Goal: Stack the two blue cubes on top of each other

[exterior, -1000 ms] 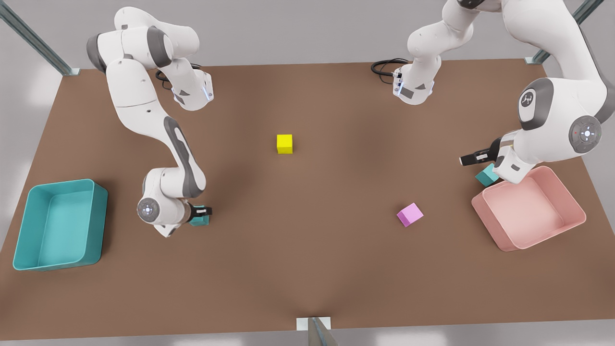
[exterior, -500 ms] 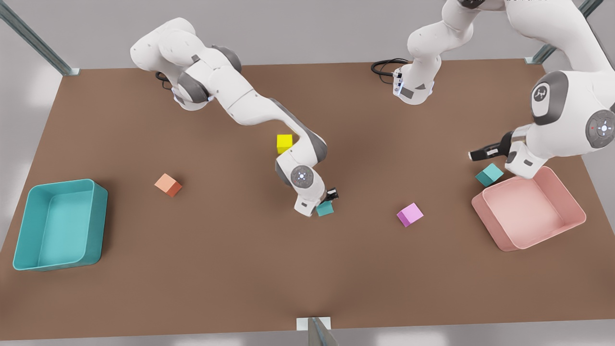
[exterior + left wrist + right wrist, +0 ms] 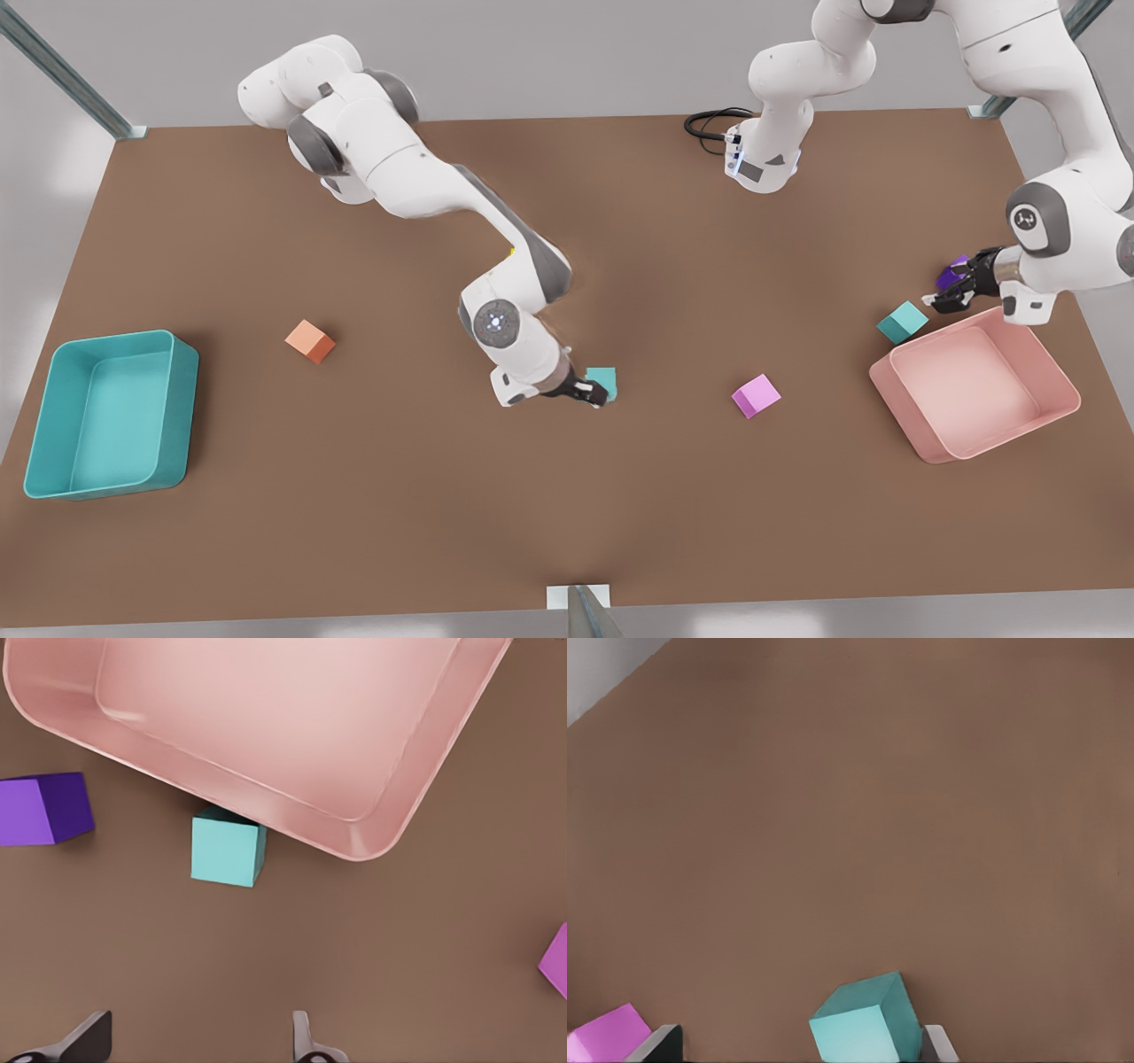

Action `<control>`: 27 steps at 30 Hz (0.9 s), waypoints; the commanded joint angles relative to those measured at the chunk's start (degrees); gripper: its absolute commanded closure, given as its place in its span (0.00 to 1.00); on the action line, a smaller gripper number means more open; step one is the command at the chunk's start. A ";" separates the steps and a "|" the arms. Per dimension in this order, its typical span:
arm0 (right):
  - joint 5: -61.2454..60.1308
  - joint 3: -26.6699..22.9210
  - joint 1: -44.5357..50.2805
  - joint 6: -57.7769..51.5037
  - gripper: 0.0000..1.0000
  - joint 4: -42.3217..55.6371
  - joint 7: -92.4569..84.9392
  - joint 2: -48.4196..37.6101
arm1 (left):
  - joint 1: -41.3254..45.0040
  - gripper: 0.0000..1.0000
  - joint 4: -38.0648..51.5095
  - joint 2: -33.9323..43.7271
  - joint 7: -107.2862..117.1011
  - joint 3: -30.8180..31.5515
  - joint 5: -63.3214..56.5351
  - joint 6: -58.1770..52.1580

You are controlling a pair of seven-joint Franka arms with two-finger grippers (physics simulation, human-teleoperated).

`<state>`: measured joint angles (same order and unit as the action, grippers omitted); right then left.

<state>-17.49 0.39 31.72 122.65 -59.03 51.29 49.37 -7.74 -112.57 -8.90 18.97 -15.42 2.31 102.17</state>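
Right end effector [image 3: 586, 392] beside teal cube [image 3: 603, 380], left end effector [image 3: 941, 297] near second teal cube [image 3: 902, 321]

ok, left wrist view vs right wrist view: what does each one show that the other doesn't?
Left wrist view, not right: pink bin, purple cube, and a teal cube against the bin's wall, ahead of the open, empty left claw.
Right wrist view, not left: the other teal cube, between the right claw's open fingers, close to one finger with a gap to the other.
Both: brown table and the magenta cube.
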 commanded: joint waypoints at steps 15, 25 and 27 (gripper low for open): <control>27.59 -0.22 -26.98 -49.87 0.00 -0.38 -69.66 -26.78 | -0.08 0.00 -7.49 -2.78 -4.11 -0.04 3.23 17.71; 21.79 -0.48 -24.43 -58.49 0.00 -0.12 -69.66 -25.73 | -0.34 0.00 -8.98 -5.33 -10.70 0.04 3.85 20.96; 21.44 -0.48 -24.43 -58.58 0.00 -0.21 -69.66 -25.73 | -0.34 0.00 -8.98 -5.33 -10.70 0.04 3.85 20.96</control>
<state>4.91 -0.05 7.30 66.93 -59.28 -2.07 23.70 -8.08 -121.57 -14.29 13.17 -15.37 6.20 121.61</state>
